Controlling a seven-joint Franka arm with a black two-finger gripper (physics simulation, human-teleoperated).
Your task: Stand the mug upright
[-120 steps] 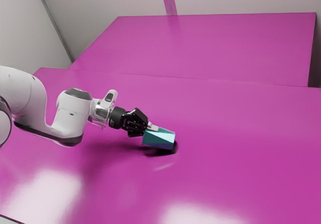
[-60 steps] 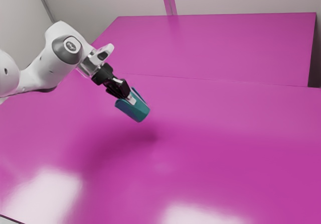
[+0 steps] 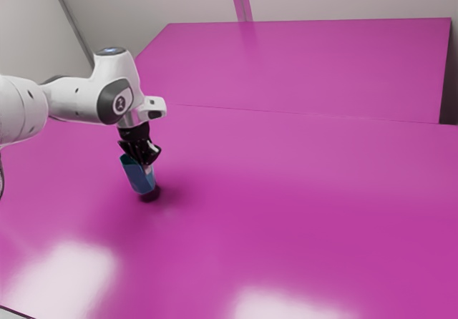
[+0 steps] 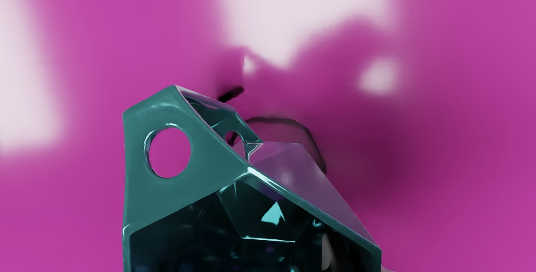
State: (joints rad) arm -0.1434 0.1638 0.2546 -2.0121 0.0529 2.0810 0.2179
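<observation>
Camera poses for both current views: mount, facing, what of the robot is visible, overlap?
Exterior view: off the arm's side, looking down across the magenta table; the arm enters from the exterior view's left, ending in the black tool at the mug.
Wrist view: on the arm's hand, looking past the mug's open mouth to the table; part of a finger shows inside the mug.
Shared: mug, table, part of the tool.

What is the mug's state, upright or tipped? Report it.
Tipped partway, mouth up: the mug slants, its rim farther toward the exterior view's left than its base.
</observation>
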